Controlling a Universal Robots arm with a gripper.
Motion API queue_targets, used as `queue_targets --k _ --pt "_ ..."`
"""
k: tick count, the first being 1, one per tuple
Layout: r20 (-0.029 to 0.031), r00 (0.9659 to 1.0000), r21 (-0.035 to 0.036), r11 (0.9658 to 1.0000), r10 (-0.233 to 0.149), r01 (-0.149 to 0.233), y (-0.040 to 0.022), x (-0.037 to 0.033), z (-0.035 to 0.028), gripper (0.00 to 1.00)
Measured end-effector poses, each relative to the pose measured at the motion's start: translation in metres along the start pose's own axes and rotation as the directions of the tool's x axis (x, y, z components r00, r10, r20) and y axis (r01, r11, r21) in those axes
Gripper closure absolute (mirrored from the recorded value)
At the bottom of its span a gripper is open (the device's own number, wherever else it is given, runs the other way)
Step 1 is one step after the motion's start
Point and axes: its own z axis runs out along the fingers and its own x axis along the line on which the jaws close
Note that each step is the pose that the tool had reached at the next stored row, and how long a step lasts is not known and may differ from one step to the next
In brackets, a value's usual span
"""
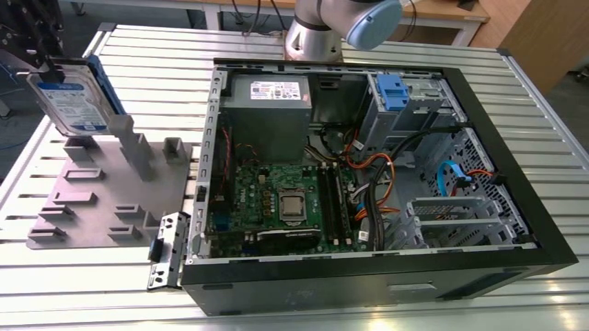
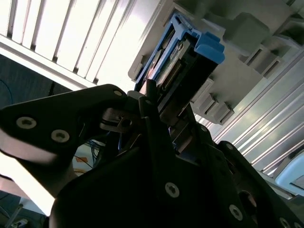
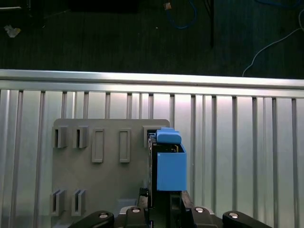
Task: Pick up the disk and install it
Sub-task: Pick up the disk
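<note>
**Disk, upright in gripper over fixture plate**

Fingers [image 2: 153, 124] are clamping the disk [image 2: 183, 54] across its two faces. The gripper [image 1: 41, 65] is holding it on edge at ten o'clock in the exterior view, just over a slotted post of the grey fixture plate [image 1: 92, 200]; contact cannot be told. The disk is bearing a white label with a blue band, print unreadable. The open computer case [image 1: 322, 283], at three o'clock from the plate, is housing a motherboard [image 1: 276, 200], a grey box [image 1: 267, 114] with a white sticker [image 1: 276, 89], a blue clip [image 1: 391, 93] and cables [image 1: 382, 165].
</note>
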Motion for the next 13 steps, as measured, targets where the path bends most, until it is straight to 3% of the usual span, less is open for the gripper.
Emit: queue_targets --k 13 --pt "0.0000 1.0000 -0.0001 1.0000 0.000 0.000 0.0014 -0.0015 -0.0292 0.65"
